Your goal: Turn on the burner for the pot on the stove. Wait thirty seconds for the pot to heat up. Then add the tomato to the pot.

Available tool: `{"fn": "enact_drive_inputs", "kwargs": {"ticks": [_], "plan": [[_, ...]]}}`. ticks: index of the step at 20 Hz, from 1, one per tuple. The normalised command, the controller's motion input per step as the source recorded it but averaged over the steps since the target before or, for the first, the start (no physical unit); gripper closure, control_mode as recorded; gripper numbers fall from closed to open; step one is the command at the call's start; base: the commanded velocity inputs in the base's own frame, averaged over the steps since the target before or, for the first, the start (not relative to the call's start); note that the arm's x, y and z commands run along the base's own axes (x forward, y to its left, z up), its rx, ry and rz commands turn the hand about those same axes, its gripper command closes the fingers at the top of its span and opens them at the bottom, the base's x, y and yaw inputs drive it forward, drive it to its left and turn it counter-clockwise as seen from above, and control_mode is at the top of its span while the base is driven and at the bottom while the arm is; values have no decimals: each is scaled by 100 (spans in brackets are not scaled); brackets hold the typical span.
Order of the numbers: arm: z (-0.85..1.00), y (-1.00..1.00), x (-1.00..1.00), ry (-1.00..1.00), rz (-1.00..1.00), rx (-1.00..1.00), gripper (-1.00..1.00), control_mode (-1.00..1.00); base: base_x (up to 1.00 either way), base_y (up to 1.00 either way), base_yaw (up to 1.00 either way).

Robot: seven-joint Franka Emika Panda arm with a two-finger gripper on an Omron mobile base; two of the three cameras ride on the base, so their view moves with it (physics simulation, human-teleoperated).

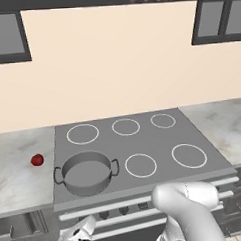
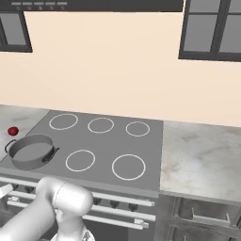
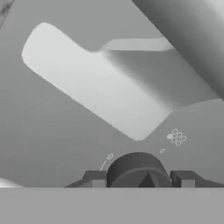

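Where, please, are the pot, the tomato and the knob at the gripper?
pot (image 1: 86, 173): left base view, on its grey inner floor.
tomato (image 1: 37, 160): left base view, middle of the red ball.
knob (image 3: 136, 168): hand view, its dark round face, between the finger tips.

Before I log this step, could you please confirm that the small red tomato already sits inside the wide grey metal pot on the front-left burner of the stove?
Not quite: the small red tomato lies on the pale counter left of the stove, as the left base view shows. The wide grey metal pot does sit on the front-left burner.

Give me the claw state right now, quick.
Claw: closed on a dark stove knob, fingertips on either side of it.
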Motion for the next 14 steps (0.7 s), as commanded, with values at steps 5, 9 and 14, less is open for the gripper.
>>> {"fn": "enact_drive_inputs", "kwargs": {"ticks": [5, 9, 14], "plan": [[-79, 0, -8, 10, 84, -26, 100, -100, 0, 0, 0], [-63, 0, -5, 11, 82, -22, 100, -100, 0, 0, 0], [-54, 0, -1, 15, 78, -21, 100, -100, 0, 0, 0]]}}
